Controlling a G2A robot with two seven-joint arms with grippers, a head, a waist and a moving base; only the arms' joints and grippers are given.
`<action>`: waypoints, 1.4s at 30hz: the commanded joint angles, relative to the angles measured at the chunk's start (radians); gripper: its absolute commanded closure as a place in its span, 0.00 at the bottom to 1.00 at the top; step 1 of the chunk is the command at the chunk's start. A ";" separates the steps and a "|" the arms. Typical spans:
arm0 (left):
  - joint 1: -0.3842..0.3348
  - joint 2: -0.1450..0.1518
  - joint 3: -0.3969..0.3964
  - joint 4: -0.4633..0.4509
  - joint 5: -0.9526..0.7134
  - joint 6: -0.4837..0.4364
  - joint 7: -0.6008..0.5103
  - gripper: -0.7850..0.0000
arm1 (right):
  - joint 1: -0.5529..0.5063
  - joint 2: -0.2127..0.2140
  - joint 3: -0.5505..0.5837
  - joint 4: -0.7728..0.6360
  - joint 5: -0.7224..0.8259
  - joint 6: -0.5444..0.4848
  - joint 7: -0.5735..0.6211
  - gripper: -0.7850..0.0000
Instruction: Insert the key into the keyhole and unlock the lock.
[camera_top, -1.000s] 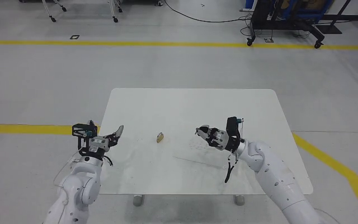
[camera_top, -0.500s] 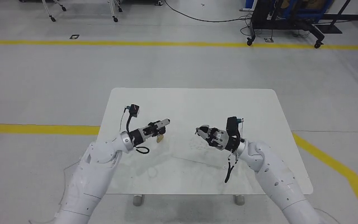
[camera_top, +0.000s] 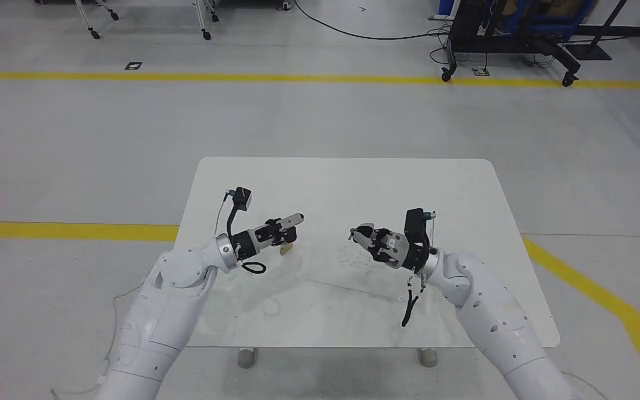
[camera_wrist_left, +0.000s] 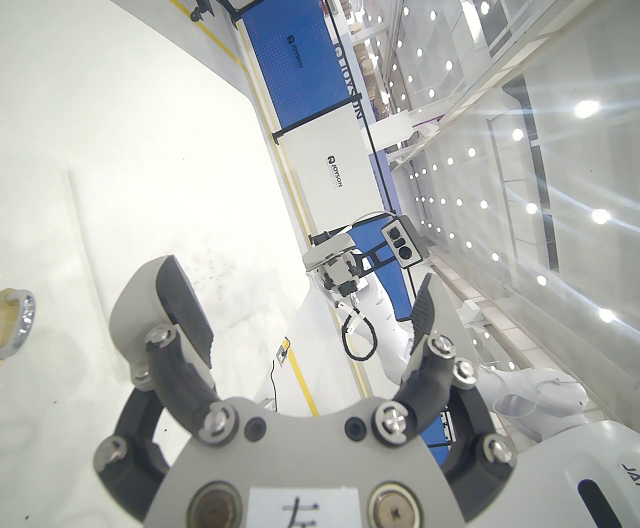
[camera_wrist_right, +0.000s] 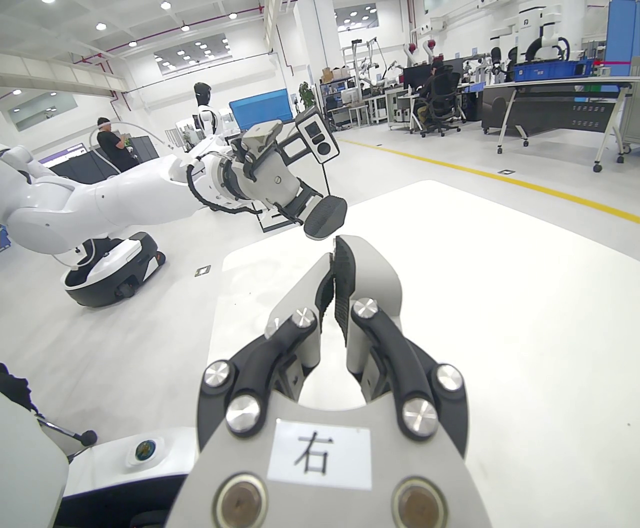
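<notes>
Now left tool (camera_top: 291, 226) beside lock (camera_top: 287, 247), right tool (camera_top: 356, 235) unmoved

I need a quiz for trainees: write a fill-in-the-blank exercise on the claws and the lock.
The left claw is ___.
The right claw is ___.
The lock lies nearest the ___ claw.
Missing words: open; shut; left.
</notes>
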 joint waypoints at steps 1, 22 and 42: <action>0.000 0.000 0.000 0.000 0.000 0.000 0.000 0.00 | 0.000 0.000 0.000 0.000 0.000 0.000 0.000 1.00; -0.032 -0.014 0.056 0.093 -0.114 -0.167 -0.075 0.00 | 0.068 0.013 -0.252 0.111 0.799 0.000 0.178 1.00; -0.167 -0.036 0.163 0.287 -0.215 -0.345 -0.255 0.27 | 0.214 -0.056 -0.403 0.278 1.374 0.000 0.738 1.00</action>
